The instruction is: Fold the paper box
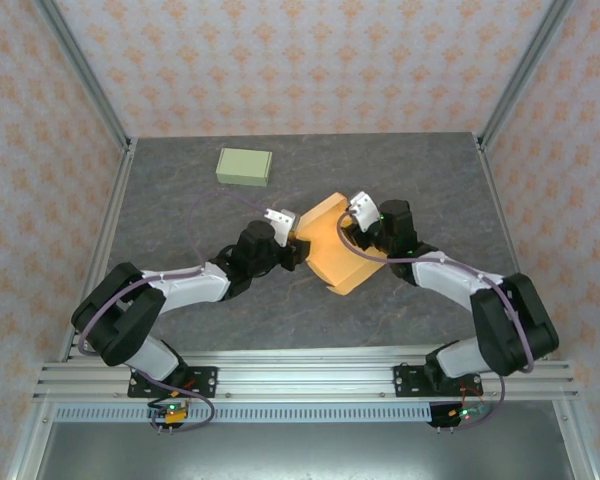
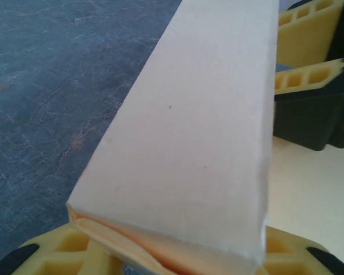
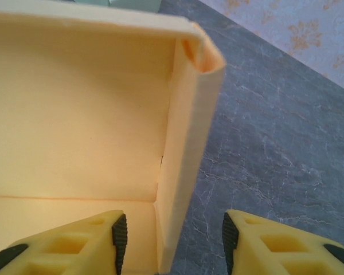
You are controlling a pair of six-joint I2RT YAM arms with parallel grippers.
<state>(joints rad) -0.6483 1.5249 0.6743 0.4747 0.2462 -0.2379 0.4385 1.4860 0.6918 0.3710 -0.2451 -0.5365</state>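
Grey stone-look bench (image 1: 180,210), and right at its middle sits the paper box (image 1: 332,262), pale orange, turned cornerwise to the arms, its walls partly up. Back left, well apart, lies a small green box (image 1: 244,166), out of the play.

The left hand (image 1: 296,240) is on the box's left side, its yellow fingers (image 2: 46,258) pressed together on a doubled-over wall that runs up between them. The right hand (image 1: 348,228) is at the far right corner, spread: one finger (image 3: 80,243) inside the box, the other outside, a gap showing between that outer finger and the wall it straddles.

By my read, this is the wall-forming step, one side pinned while the other gets set. The next move calls for the right hand to close on that upright wall and crease it inward, without tugging the box out of the left grip.

No brand, label or writing to read anywhere.
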